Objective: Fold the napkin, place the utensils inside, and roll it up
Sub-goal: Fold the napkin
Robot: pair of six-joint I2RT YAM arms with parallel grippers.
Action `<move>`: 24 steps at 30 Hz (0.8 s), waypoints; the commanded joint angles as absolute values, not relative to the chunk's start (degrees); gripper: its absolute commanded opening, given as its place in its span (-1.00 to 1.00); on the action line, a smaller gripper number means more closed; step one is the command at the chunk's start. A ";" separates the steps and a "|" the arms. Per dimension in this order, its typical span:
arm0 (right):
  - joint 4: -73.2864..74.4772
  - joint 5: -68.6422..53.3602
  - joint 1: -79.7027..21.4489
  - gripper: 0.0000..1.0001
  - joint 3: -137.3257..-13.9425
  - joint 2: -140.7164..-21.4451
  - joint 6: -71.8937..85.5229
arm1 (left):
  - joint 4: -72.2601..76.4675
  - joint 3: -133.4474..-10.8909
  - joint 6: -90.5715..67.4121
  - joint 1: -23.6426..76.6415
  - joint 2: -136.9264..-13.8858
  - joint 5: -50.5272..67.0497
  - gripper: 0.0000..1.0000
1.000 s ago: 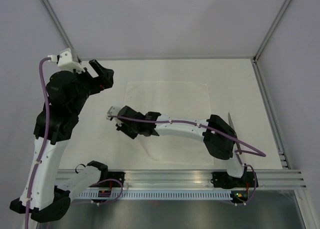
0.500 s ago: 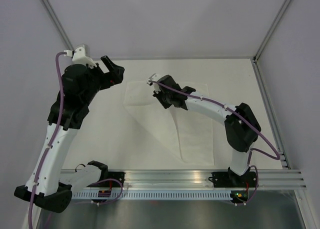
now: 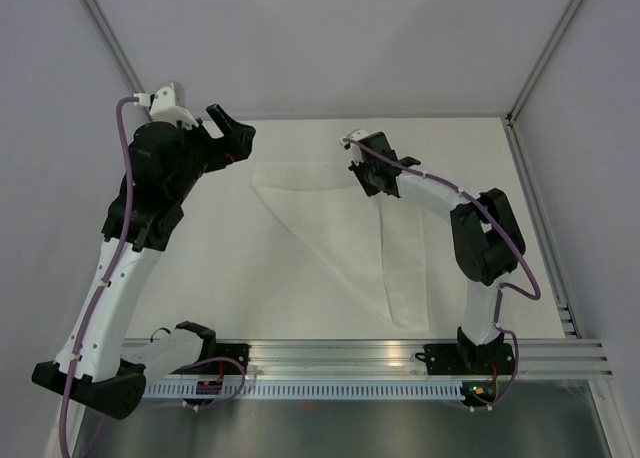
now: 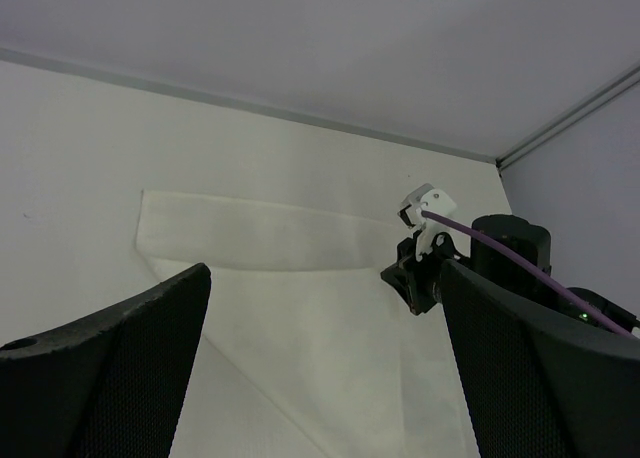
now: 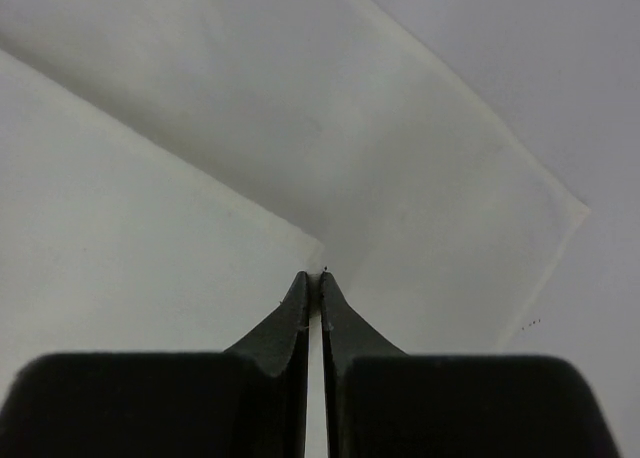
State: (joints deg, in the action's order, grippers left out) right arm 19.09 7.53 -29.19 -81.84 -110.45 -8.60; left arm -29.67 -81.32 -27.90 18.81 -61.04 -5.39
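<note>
One napkin (image 3: pixel 330 218): right pincer (image 5: pixel 320 278) pinches its folded corner, left pincer (image 3: pixel 235 130) gapes wide.

The large white square cloth napkin (image 3: pixel 330 228) lies on the pale flat tabletop (image 3: pixel 250 288), its near left part drawn over towards its far right. The black two-finger right gripper (image 3: pixel 379 190) sits above the napkin's far edge, right of middle, seemingly pinching a corner. The black two-finger left gripper (image 3: pixel 236 138) hangs just beyond the napkin's far left corner.

Left wrist view: napkin (image 4: pixel 300 308) in frame, lower middle
</note>
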 commanded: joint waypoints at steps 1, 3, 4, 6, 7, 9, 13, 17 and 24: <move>17.84 10.28 -27.86 -0.99 -82.53 -112.06 -10.19 | -26.63 -81.83 -30.15 18.63 -61.79 -3.78 0.99; 17.84 10.20 -26.81 -0.99 -83.14 -112.41 -10.11 | -26.19 -81.74 -30.15 18.63 -62.22 -3.69 0.99; 17.84 10.28 -26.46 -0.99 -83.32 -112.85 -10.11 | -26.02 -81.65 -30.23 18.63 -62.40 -3.52 0.99; 17.67 10.46 -25.32 -0.99 -83.76 -113.11 -10.11 | -25.93 -81.65 -30.23 18.63 -62.66 -3.25 0.99; 17.67 10.46 -25.05 -0.99 -83.93 -113.38 -10.02 | -25.75 -81.74 -30.23 18.63 -63.01 -3.08 0.99; 17.75 10.46 -23.91 -0.99 -84.20 -113.55 -9.84 | -25.58 -81.74 -30.23 18.63 -63.28 -2.99 0.99; 17.49 10.72 -22.59 -0.99 -84.90 -113.91 -9.85 | -24.96 -81.12 -30.24 18.63 -63.72 -2.81 0.99; 17.49 10.02 -21.10 -0.99 -85.78 -113.64 -9.49 | -24.52 -80.60 -29.97 18.63 -64.16 -2.99 0.99; 19.59 6.25 -20.48 -0.99 -87.80 -111.98 -8.09 | -23.91 -79.63 -29.97 18.63 -64.34 -3.25 0.99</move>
State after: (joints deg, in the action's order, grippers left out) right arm 18.50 7.73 -20.45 -84.73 -113.47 -9.19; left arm -26.39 -80.23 -28.47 18.81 -64.18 -3.92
